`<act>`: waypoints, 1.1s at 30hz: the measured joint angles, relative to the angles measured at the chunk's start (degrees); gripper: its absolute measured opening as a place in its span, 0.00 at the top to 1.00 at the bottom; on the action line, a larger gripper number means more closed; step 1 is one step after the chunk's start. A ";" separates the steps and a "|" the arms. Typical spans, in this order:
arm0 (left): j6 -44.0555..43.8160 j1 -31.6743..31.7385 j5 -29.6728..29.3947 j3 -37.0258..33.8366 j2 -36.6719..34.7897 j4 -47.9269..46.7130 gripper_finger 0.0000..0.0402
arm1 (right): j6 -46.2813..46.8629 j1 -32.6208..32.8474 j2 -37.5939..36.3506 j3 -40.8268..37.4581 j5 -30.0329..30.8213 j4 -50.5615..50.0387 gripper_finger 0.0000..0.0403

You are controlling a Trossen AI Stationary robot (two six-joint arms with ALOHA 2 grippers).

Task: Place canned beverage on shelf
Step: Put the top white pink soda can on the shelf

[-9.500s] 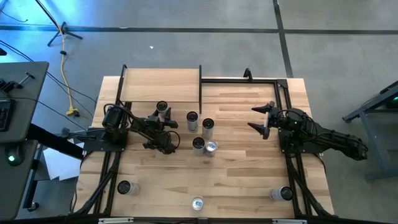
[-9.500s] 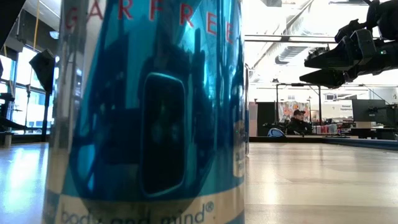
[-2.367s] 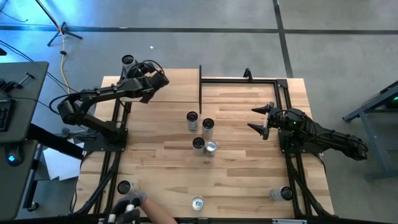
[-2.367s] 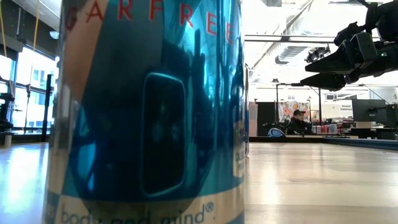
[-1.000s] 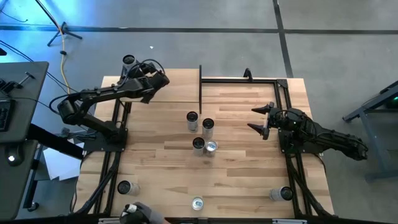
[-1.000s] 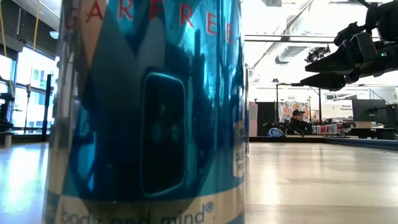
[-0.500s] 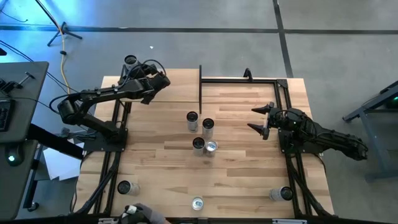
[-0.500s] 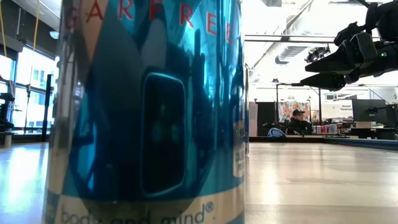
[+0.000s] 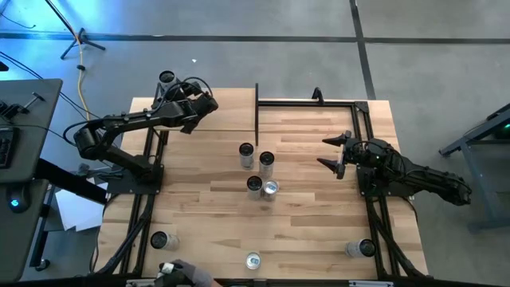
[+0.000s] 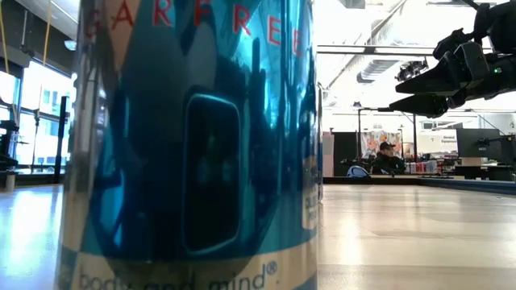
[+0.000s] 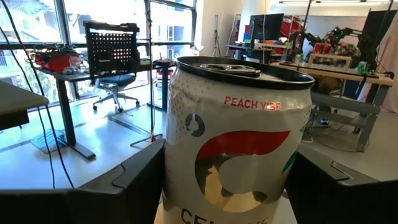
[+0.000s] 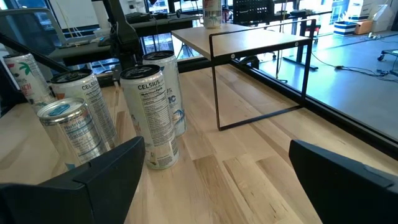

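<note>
Low view: blue can [image 10: 193, 145] fills frame left, hiding most of the desk [image 9: 303, 215]. Shelf [image 9: 215, 110] upper left. Left end effector [image 9: 169, 86] grasping white can [image 11: 239, 137] at shelf's upper-left corner. Right end effector [image 9: 335, 153] released, centre right.

Striped plank table [image 9: 311, 215] carries everything. Shelf [image 9: 227, 110] sits at its far left corner, pale board on thin black posts; bare black frame [image 9: 319, 101] runs along the far edge to the far right corner. Four cans [image 9: 259, 171] stand clustered mid-table, close together. Three single cans sit well apart along the near edge: near left corner [image 9: 159, 240], near-edge middle [image 9: 253, 260], near right corner [image 9: 366, 248]. Two arm bases are mounted at the left and right edges.
</note>
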 joint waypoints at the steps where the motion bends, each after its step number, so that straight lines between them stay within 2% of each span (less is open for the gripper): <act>1: 0.00 0.00 0.00 0.00 0.00 0.00 0.38 | 0.01 -0.01 0.01 0.00 -0.01 0.00 0.04; 18: -0.26 -0.09 0.57 0.06 -0.08 0.18 0.38 | 0.00 0.00 0.00 0.00 -0.01 0.00 0.04; 33: -1.38 2.52 0.83 0.04 -0.02 1.51 0.38 | -0.01 0.00 0.01 0.00 -0.02 0.00 0.04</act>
